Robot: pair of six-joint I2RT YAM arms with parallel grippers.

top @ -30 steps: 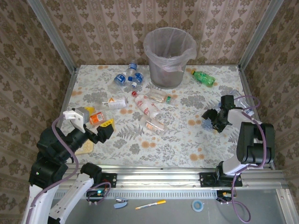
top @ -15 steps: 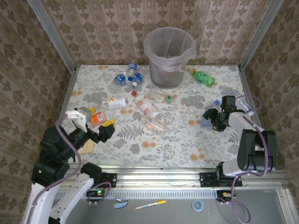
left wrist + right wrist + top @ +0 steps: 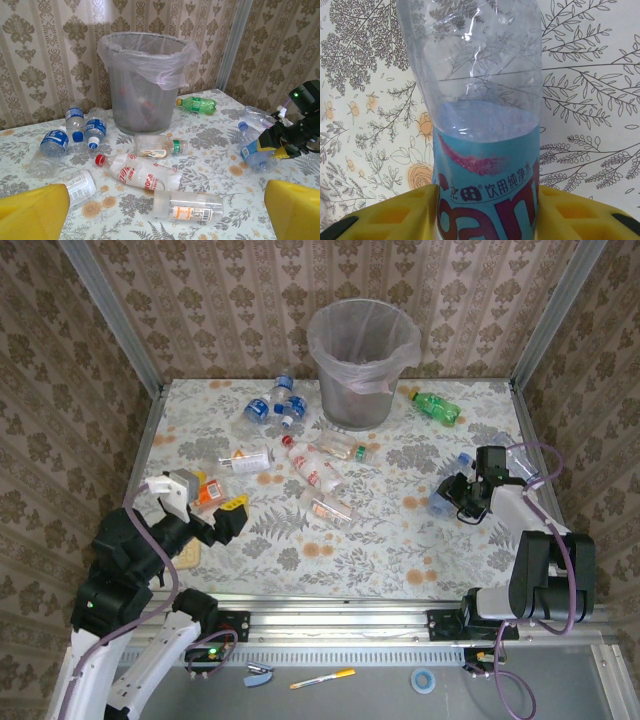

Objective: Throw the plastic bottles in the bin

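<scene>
My right gripper [image 3: 455, 498] is low at the table's right side, shut on a clear bottle with a blue label [image 3: 440, 502]. In the right wrist view the yellow fingers [image 3: 395, 215] press both sides of that bottle [image 3: 480, 125]. The bin [image 3: 362, 350] stands at the back centre. My left gripper [image 3: 210, 502] hovers open and empty at the near left, its pads wide apart [image 3: 35, 210]. Before it lie several plastic bottles: a label-up clear one [image 3: 187, 206], a red-capped one [image 3: 140, 172] and a green-banded one [image 3: 157, 146]. A green bottle [image 3: 437, 406] lies right of the bin.
Blue-labelled bottles [image 3: 275, 405] cluster left of the bin. A crushed clear bottle [image 3: 515, 455] lies by the right wall. A flat beige block [image 3: 183, 557] sits under my left arm. Patterned walls enclose the table on three sides. A pen [image 3: 322, 678] and a tape roll [image 3: 424, 680] lie on the front ledge.
My right gripper has closed its fingers onto the blue-labelled bottle while that arm rose slightly. My left arm has sunk a little and stays open.
</scene>
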